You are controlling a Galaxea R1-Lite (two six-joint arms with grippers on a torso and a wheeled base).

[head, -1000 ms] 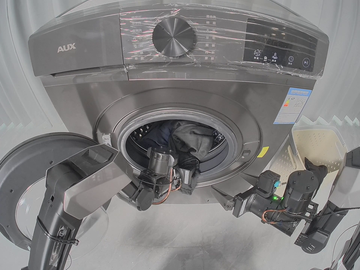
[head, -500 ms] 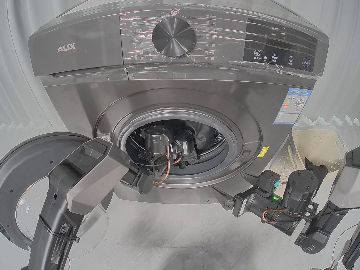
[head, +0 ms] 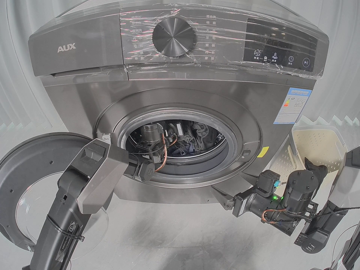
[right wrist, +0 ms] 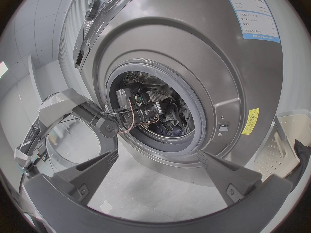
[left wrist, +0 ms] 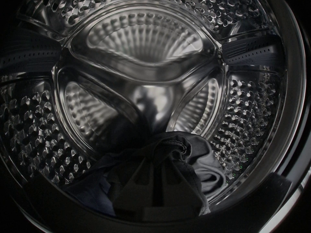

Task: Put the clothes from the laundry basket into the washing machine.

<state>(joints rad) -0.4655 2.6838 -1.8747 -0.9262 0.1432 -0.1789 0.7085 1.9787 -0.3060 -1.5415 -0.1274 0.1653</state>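
The washing machine (head: 176,94) stands with its round door (head: 33,177) swung open to the left. My left gripper (head: 179,132) is inside the drum (left wrist: 142,49), shut on a dark garment (left wrist: 181,152) that drapes over its fingers (left wrist: 139,182). More dark and grey clothes (head: 197,139) lie on the drum floor beside it. My right gripper (right wrist: 158,159) hangs open and empty low in front of the machine, to the right of the opening. Behind it stands the cream laundry basket (head: 322,147) with a dark cloth (head: 313,167) over its near rim.
The grey floor (head: 168,229) in front of the machine is bare. The open door takes up the space at the lower left. The basket stands close against the machine's right side, and a white wall runs behind.
My left arm has pushed up and forward from the door's lower lip into the drum, pushing the dark garment in with it. The right arm has kept still.
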